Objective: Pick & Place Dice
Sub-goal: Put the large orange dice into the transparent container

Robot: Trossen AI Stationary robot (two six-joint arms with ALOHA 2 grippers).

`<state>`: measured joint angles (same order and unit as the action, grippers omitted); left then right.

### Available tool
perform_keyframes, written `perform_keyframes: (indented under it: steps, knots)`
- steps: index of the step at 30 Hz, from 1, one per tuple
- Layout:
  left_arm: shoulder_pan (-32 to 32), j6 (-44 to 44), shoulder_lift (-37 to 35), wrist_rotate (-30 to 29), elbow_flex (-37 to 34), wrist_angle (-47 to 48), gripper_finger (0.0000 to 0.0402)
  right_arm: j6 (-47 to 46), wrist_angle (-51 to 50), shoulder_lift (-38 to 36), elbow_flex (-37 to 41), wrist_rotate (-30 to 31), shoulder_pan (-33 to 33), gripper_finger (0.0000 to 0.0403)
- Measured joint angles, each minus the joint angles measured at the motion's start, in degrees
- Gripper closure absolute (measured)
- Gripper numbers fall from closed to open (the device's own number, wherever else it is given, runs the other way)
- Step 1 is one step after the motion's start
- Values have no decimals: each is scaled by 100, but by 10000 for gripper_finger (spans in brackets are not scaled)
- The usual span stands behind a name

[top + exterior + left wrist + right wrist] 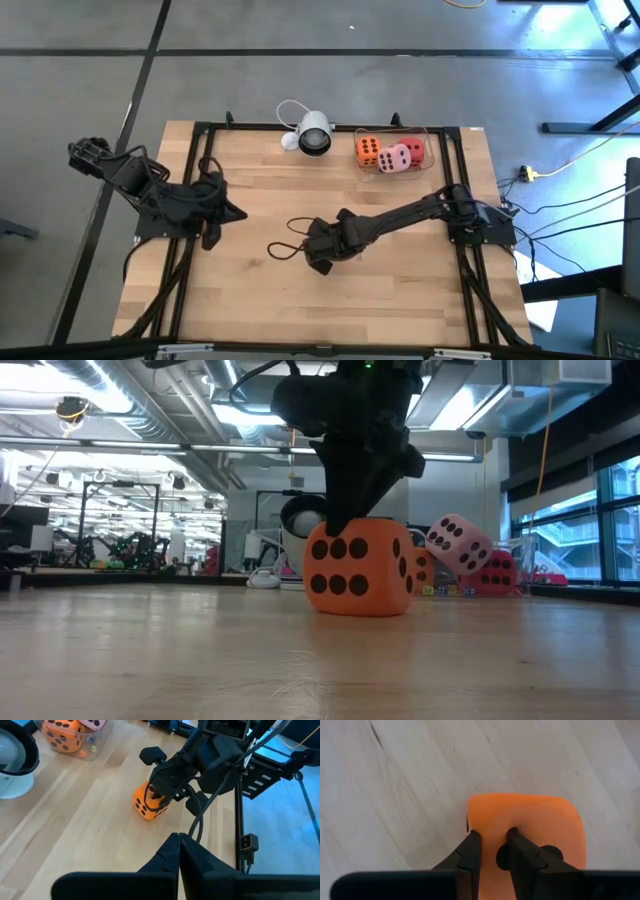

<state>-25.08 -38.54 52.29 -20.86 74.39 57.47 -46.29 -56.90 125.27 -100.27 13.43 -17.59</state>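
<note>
Right tool (490, 837) pinched edge of soft orange cube die with dark dots (358, 567), resting mid wooden counter (260, 290). Left tool (179, 842) clenched, idle at left side. White round lamp (313, 133) and clear bin (432, 150) with orange (368, 150), pink (396, 159), red dice (414, 148) stood at far edge, side by side.

White round lamp (313, 134) at wooden table (260, 290) far edge; clear bin (432, 150), apparently plastic, beside.

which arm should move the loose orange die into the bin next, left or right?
Right. The right gripper is already pinching an edge of the orange die at mid-table. The left gripper, fingers shut, waits by the table's left side, farther from the clear bin.
</note>
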Motion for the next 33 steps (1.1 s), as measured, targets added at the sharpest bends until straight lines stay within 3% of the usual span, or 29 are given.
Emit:
perform_keyframes:
  steps: [9,13,26,29,33]
  knots:
    - [2,16,-108,-62,0,0,397,-325,-174,-431,95,-199,21,358]
    - [2,18,-120,-63,0,0,397,-497,-509,-714,125,-489,40,401]
    - [2,39,-124,-65,0,53,397,-996,-1059,-1130,118,-481,-14,402]
    - [2,37,-124,-65,0,66,397,-1075,-996,-1126,114,-512,-134,384]
    - [2,37,-124,-71,0,66,397,-865,-790,-1121,111,-659,-294,322]
